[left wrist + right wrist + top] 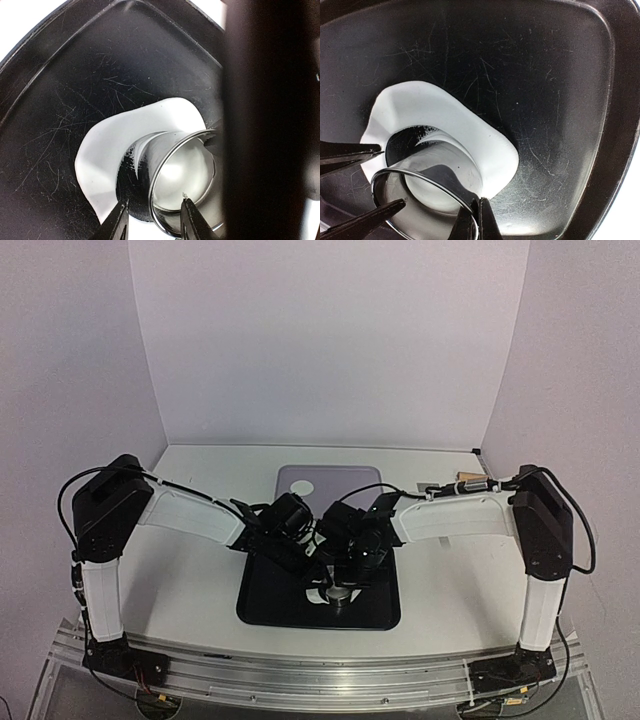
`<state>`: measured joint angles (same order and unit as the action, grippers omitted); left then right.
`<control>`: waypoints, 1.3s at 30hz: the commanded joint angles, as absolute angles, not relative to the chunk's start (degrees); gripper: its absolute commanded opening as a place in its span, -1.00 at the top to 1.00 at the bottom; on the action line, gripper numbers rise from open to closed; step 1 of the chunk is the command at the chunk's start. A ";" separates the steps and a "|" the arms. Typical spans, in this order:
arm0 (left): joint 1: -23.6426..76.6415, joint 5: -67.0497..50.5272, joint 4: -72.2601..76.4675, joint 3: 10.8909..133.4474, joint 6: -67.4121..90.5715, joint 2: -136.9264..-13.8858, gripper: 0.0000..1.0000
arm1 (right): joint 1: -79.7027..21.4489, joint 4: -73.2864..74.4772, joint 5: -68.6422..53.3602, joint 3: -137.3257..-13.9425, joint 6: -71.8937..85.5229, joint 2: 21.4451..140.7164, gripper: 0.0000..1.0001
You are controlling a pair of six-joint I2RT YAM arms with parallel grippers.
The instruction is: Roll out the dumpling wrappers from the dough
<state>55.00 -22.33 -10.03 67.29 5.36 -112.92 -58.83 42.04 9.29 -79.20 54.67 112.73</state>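
While both arms lean in over the black tray (262, 608) at the near middle of the white surface (190, 580), everything's packed into one tiny spot. The dough (107, 145) is a flat white sheet with a wobbly outline, lying on the tray floor, and a metal ring (142, 175) stands on top of it. White shows inside the ring too. Right beside the ring's wall there's a curved dark gap where the tray peeks through the sheet.

Right hand (476, 212): fingers pressed together, pinching the ring's thin top rim on the side nearest its camera, and the rim line runs right between the tips.

Left hand (155, 201): fingers spread partway, one tip outside the ring's wall and the other just inside the rim, so the wall sits between them. Can't tell whether either tip actually touches the metal.

From the top camera the hands hide most of the dough, leaving just a sliver of white next to the ring. Behind the tray lies a lilac mat (340, 480) with a pale round spot (303, 483) on it, too small to make out.
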 commanded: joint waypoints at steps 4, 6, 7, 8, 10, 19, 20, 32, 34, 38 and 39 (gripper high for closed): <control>54.97 -21.73 -19.05 66.01 3.78 -115.56 0.32 | -59.56 38.73 9.18 -82.97 52.67 114.42 1.00; 54.94 -21.95 -18.48 66.09 3.78 -115.58 0.32 | -59.52 38.67 9.40 -83.29 52.12 115.01 1.00; 54.93 -22.13 -18.21 66.17 3.78 -115.61 0.32 | -59.51 38.64 9.52 -83.01 52.15 115.04 1.00; 54.93 -22.35 -17.96 66.24 3.78 -115.68 0.32 | -59.50 38.58 9.62 -82.58 52.30 114.94 1.00; 54.95 -23.02 -17.37 66.19 3.80 -115.93 0.32 | -59.49 38.44 9.69 -81.21 52.89 114.64 1.00; 55.02 -26.00 -14.18 65.22 4.75 -117.62 0.43 | -59.23 38.00 10.79 -76.83 53.96 113.20 1.00; 55.02 -26.22 -13.88 65.16 4.78 -117.76 0.46 | -59.19 37.91 10.43 -76.87 53.90 113.47 1.00; 55.02 -27.61 -13.77 61.94 6.63 -119.68 1.00 | -59.15 37.08 7.17 -75.52 54.61 114.93 1.00; 54.97 -28.08 -14.95 61.63 6.93 -119.64 1.00 | -59.15 36.64 5.59 -75.15 54.85 115.12 1.00; 54.93 -28.44 -18.40 61.62 6.15 -118.94 1.00 | -59.29 36.28 3.84 -74.78 55.05 114.24 1.00; 54.90 -28.45 -18.93 61.37 5.86 -118.65 1.00 | -59.40 36.27 3.76 -74.72 55.02 113.80 1.00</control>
